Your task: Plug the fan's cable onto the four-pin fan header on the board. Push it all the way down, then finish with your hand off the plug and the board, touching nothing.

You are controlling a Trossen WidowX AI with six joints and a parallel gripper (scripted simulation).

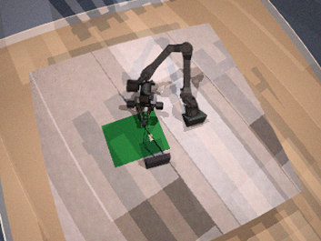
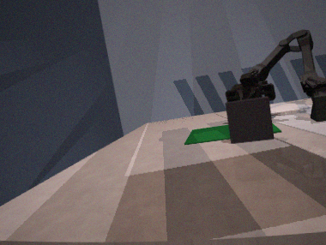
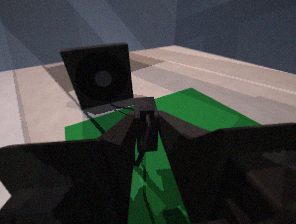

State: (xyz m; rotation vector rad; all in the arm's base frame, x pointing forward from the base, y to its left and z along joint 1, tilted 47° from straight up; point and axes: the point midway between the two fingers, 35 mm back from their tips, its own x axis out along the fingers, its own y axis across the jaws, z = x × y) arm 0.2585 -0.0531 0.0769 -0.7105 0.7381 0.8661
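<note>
Gripper: the 2 fingers are clamped on the plug, a small dark block pinched at their tips; seen best in the wrist view.

Plug position: held at the fingertips, above the green board; whether it touches the board surface I cannot tell.

Cable: a thin dark line running from under the gripper to the fan, visible in the top view.

Fan: a dark square housing with a round hub, standing upright ahead of the fingers, just past the board's far edge.

Header: a small pale spot on the board, ahead of the fingertips toward the fan, is probably the 4-pin header; too small to be certain. In the wrist view it is hidden or unresolved.

Step in hand (judgement): carrying the plug toward the header; seating and release are not yet done.

Risk 1: descending off-line from the header would press the plug on bare board or bend pins, since the target is hard to see from the wrist.

Risk 2: a tilted plug in the grip could jam partway down.

Risk 3: a taut cable could drag the fan or twist the plug in the fingers.

Risk 4: opening too early leaves the plug unseated.

Containers: none in view; nothing holds anything else.
</note>
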